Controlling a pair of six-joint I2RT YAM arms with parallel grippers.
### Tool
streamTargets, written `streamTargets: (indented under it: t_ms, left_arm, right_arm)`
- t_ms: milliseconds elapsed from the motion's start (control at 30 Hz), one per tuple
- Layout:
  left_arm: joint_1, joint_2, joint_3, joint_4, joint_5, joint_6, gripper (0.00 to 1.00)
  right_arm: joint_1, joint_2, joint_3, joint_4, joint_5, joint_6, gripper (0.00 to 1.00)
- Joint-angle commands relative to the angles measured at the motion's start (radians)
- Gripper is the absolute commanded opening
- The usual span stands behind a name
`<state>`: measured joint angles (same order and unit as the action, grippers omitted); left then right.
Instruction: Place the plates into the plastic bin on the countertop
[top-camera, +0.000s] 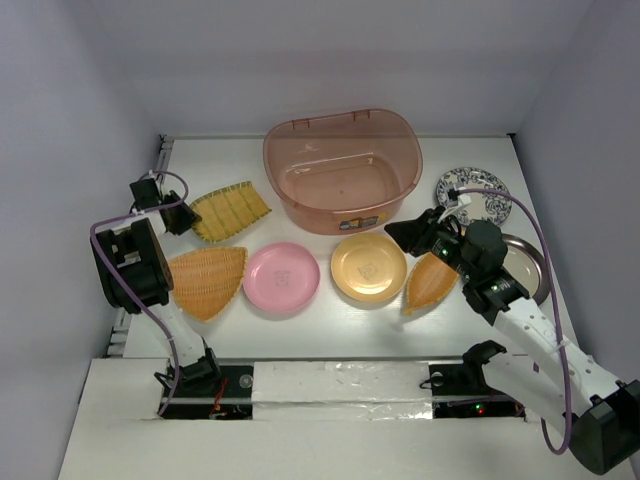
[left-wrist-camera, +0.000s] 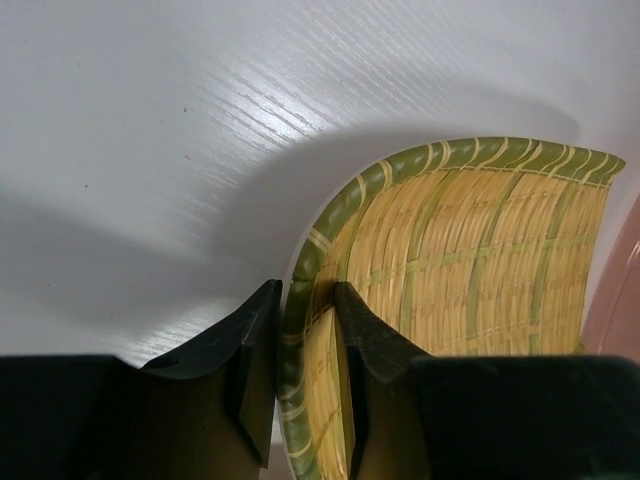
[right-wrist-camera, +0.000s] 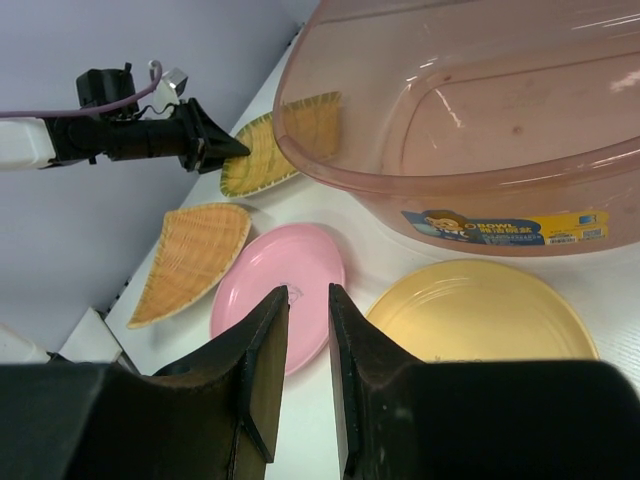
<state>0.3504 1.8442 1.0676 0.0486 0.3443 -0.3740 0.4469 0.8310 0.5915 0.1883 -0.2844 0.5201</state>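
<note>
The plastic bin (top-camera: 340, 180) stands at the back centre and looks empty; it also shows in the right wrist view (right-wrist-camera: 450, 120). My left gripper (top-camera: 192, 220) is shut on the rim of a green-edged woven plate (top-camera: 232, 210), one finger outside and one inside the rim (left-wrist-camera: 305, 300). In front lie an orange leaf plate (top-camera: 207, 280), the pink plate (top-camera: 282, 278), the yellow plate (top-camera: 369, 267) and a second leaf plate (top-camera: 432, 280). My right gripper (top-camera: 398, 232) hovers above the yellow plate's far edge, empty, jaws a narrow gap apart (right-wrist-camera: 308, 295).
The blue-and-white floral plate (top-camera: 472, 190) lies right of the bin. The metal-rimmed plate (top-camera: 528, 265) lies partly under my right arm. Pale walls bound the white countertop (top-camera: 330, 320) on the left, back and right.
</note>
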Motion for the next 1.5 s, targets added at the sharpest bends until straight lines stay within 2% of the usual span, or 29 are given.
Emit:
streamTargets:
  t_ms: [0, 167, 400, 667, 800, 833, 933, 967, 1100, 1233, 1333, 1467]
  left_arm:
    - [0.021, -0.072, -0.014, 0.014, -0.007, -0.035, 0.00]
    - [0.064, -0.198, -0.031, 0.066, 0.030, -0.120, 0.00]
    - [0.073, -0.462, -0.032, 0.108, 0.012, -0.226, 0.00]
    - [0.073, -0.654, -0.041, 0.206, 0.027, -0.385, 0.00]
    - [0.039, -0.708, -0.023, 0.303, 0.117, -0.491, 0.00]
    - [0.010, -0.703, -0.008, 0.303, 0.119, -0.491, 0.00]
    - [-0.169, -0.648, 0.096, 0.248, 0.069, -0.432, 0.00]
    - [-0.264, -0.620, 0.159, 0.220, 0.059, -0.401, 0.00]
    - [-0.448, -0.438, 0.285, 0.198, -0.020, -0.365, 0.00]
    - [-0.550, -0.255, 0.446, 0.154, -0.076, -0.332, 0.00]
    - [-0.602, -0.123, 0.506, 0.132, -0.102, -0.309, 0.00]
    - [-0.643, 0.015, 0.606, 0.108, -0.082, -0.296, 0.00]
  right_arm:
    - [0.010, -0.013, 0.001, 0.054, 0.007, -0.017, 0.29]
    - [0.010, -0.009, 0.004, 0.048, 0.011, -0.019, 0.29]
    - [0.010, -0.029, 0.007, 0.036, 0.040, -0.019, 0.29]
    - [0.010, -0.062, 0.013, 0.000, 0.071, -0.022, 0.28]
    - [0.010, -0.099, 0.016, -0.038, 0.108, -0.023, 0.28]
    - [0.010, -0.108, 0.019, -0.044, 0.119, -0.023, 0.26]
    - [0.010, -0.135, 0.030, -0.064, 0.149, -0.020, 0.19]
    - [0.010, -0.138, 0.033, -0.067, 0.152, -0.020, 0.18]
    - [0.010, -0.155, 0.051, -0.107, 0.157, -0.019, 0.15]
    - [0.010, -0.185, 0.048, -0.142, 0.175, -0.014, 0.16]
    - [0.010, -0.196, 0.047, -0.171, 0.192, -0.015, 0.15]
    - [0.010, -0.201, 0.036, -0.185, 0.206, -0.014, 0.15]
